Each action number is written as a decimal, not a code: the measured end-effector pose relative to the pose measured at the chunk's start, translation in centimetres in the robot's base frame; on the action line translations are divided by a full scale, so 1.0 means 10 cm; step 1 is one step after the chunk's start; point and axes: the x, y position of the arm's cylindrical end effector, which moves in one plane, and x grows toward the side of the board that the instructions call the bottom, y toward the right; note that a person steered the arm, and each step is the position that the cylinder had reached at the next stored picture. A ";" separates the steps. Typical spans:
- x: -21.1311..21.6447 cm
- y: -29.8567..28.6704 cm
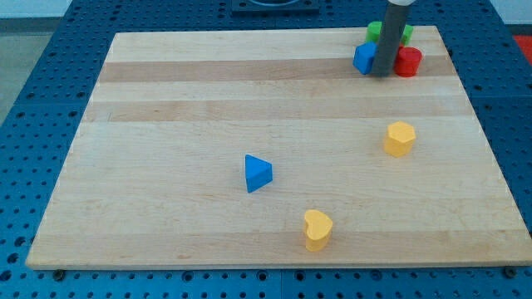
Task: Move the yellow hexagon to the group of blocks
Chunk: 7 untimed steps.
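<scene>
Single camera view, wooden board (pixel 166 124) on a blue perforated table (pixel 33 66).

My tip (pixel 379 75) sits at about 1 o'clock on the board, near the far edge. The arm carries no hand or jaws, only the dark rod (pixel 389 37), so there is nothing to open or close, and nothing is held.

Group of blocks around my tip:
- blue block (pixel 363 58), touching the rod's 9 o'clock side; shape partly hidden.
- red block (pixel 408 61), just beside the rod at 3 o'clock; shape not clear.
- green block (pixel 376 31), at 12 o'clock from my tip, largely hidden behind the rod; shape cannot be made out.

Task block: yellow hexagon (pixel 400 138), at about 3 o'clock on the board, well in from the view's right edge. It lies at 5 o'clock from my tip, well apart from it and from the group.

Other blocks:
- blue triangle (pixel 257 173), near board centre, slightly toward 6 o'clock.
- yellow heart (pixel 317 229), near the bottom edge, at 5 o'clock from the blue triangle.

Both stand apart from everything else.
</scene>
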 end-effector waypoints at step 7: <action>1.30 -0.07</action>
